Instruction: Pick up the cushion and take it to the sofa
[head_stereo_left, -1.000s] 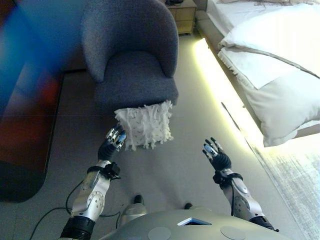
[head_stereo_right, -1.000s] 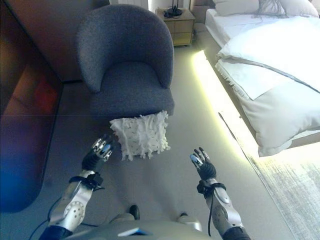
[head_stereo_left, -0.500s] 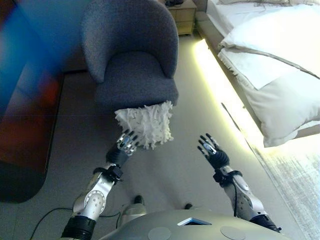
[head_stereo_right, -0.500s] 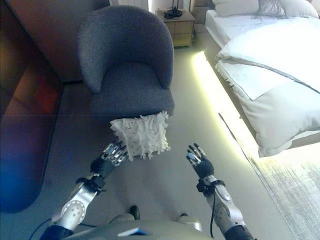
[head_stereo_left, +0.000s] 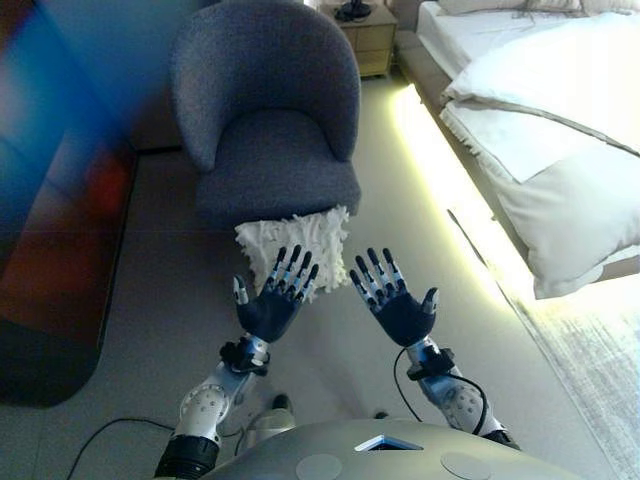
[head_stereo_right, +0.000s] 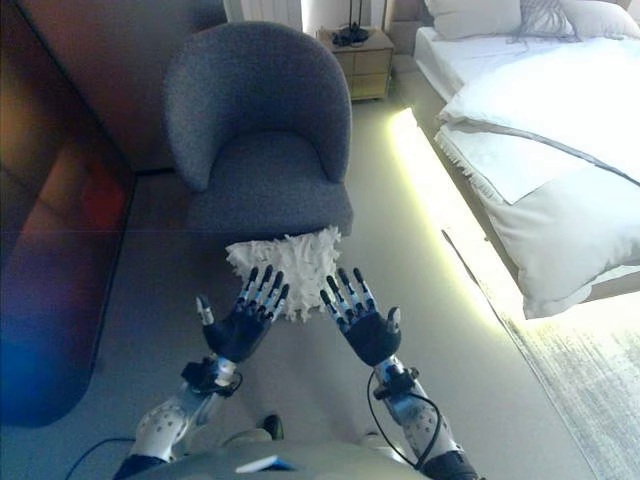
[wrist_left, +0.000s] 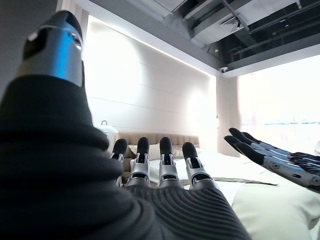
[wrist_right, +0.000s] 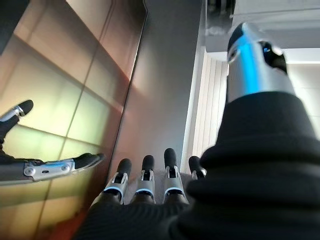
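Observation:
A white tufted cushion (head_stereo_left: 290, 243) lies on the carpet, leaning against the front of a grey armchair (head_stereo_left: 270, 130). My left hand (head_stereo_left: 272, 308) and right hand (head_stereo_left: 400, 311) are raised palm-up in front of me, side by side, fingers straight and spread. Both are open and hold nothing. The fingertips of the left hand overlap the cushion's near edge in the eye views. Each wrist view shows straight fingers (wrist_left: 165, 162) pointing up toward the ceiling and walls.
A bed with a white duvet (head_stereo_left: 560, 130) runs along the right, with a lit strip at its base (head_stereo_left: 440, 170). A wooden nightstand (head_stereo_right: 362, 55) stands behind the armchair. A dark glossy panel (head_stereo_right: 50, 250) lines the left.
Both hands have turned palm-up, risen and come together in the middle. The left hand has left the cushion's left side. The camera shifted slightly.

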